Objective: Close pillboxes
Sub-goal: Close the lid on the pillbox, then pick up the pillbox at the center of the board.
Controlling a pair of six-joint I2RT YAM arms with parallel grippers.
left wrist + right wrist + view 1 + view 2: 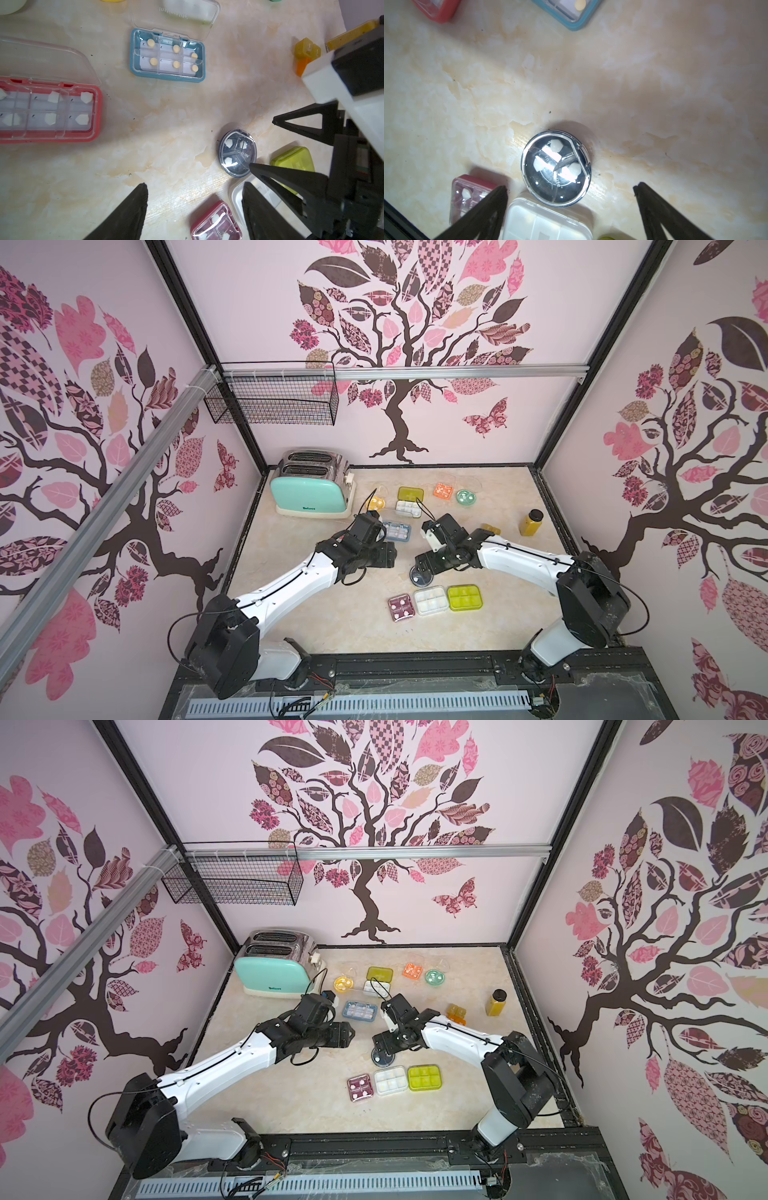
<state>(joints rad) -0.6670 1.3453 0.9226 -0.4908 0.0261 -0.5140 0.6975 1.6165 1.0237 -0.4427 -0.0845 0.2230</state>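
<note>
A round navy pillbox point(546, 187) lies on the marble table with its clear lid down. My right gripper point(570, 187) hangs open just above it, nothing between the fingers. My left gripper point(195, 187) is open too, over bare table beside the maroon square pillbox point(216, 224). In the left wrist view a blue pillbox point(167, 80) and a pink pillbox point(97, 116) lie with lids swung open. The maroon, white point(431, 600) and yellow-green point(464, 596) pillboxes sit in a row at the front with lids down. The pink one is hidden under my left arm in both top views.
A mint toaster point(311, 489) stands at the back left. Olive point(410, 493), white point(405, 508), orange point(444, 490), mint point(465, 497) and yellow point(376, 502) pillboxes lie at the back. An amber bottle point(530, 522) and a small orange block point(490, 529) stand on the right.
</note>
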